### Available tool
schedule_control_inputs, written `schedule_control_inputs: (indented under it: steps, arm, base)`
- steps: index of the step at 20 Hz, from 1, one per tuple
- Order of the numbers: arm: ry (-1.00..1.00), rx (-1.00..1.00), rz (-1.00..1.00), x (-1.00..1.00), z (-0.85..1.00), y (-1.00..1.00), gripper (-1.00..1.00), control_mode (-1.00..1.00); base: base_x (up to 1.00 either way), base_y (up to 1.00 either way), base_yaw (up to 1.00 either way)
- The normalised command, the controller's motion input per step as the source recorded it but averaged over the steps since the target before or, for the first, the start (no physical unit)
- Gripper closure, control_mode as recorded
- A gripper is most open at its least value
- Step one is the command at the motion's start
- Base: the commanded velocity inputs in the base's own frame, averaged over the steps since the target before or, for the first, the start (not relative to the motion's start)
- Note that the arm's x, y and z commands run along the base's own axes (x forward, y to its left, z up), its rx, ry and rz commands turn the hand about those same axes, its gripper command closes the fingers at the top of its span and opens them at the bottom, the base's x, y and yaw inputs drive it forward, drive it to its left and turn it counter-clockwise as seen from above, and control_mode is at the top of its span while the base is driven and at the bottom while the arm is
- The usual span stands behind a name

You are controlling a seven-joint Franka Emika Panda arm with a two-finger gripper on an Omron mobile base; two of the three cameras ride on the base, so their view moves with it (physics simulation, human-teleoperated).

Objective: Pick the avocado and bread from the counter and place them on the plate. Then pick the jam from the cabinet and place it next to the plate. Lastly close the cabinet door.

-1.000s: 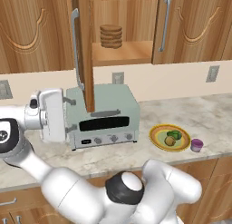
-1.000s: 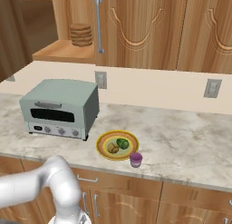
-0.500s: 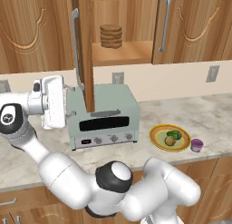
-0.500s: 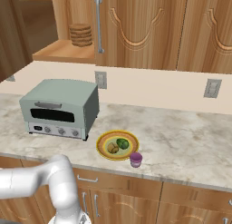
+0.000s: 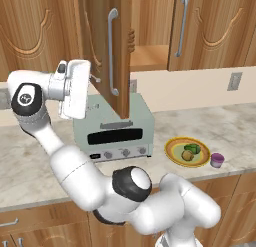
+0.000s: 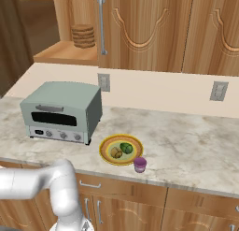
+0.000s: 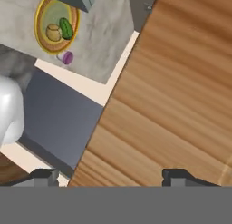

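Observation:
The cabinet door (image 5: pixel 105 51) hangs part open over the counter (image 5: pixel 230 126), its silver handle (image 5: pixel 113 51) facing me. My gripper (image 5: pixel 93 79) is open just left of the door, fingertips close to its outer face. In the hand view the wood of the cabinet door (image 7: pixel 181 91) lies close ahead of the gripper (image 7: pixel 111 177), with nothing between the tips. The plate (image 5: pixel 175 152) carries the avocado (image 5: pixel 194 149) and the bread (image 5: pixel 187 155). The jam (image 5: pixel 217 160) stands on the counter just right of the plate. The right base view shows the plate (image 6: pixel 105 146), avocado (image 6: pixel 126 147), bread (image 6: pixel 116 153) and jam (image 6: pixel 139 164).
A pale green toaster oven (image 5: pixel 112 128) stands under the door, left of the plate. Inside the open cabinet (image 6: pixel 65 52) a stack of flat brown discs (image 6: pixel 83 36) rests on the shelf. Shut wall cabinets run to the right. Bare counter stretches right of the jam.
My hand has risen and swung right up to the door. The door has turned a little toward the cabinet. The fingers have stayed just as wide open.

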Motion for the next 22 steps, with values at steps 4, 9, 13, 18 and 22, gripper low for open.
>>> schedule_control_inputs:
  steps: [4, 9, 13, 18, 22]
  arm:
    - [0.02, 0.13, 0.07, 0.02, 0.28, -0.99, -1.00, -1.00]
    - [0.02, 0.17, 0.27, 0.47, -0.02, -1.00, -1.00, -1.00]
    - [-0.04, 0.17, 0.47, 0.89, -0.11, -0.89, -1.00, -1.00]
    - [-0.21, 0.19, 0.61, 0.90, -0.19, -0.66, -1.00, -1.00]
    - [-0.28, 0.20, 0.69, 0.96, -0.22, -0.47, -1.00, -1.00]
  base:
    - [0.00, 0.00, 0.00]
    - [0.00, 0.00, 0.00]
    - [0.00, 0.00, 0.00]
    - [0.00, 0.00, 0.00]
    - [0.00, 0.00, 0.00]
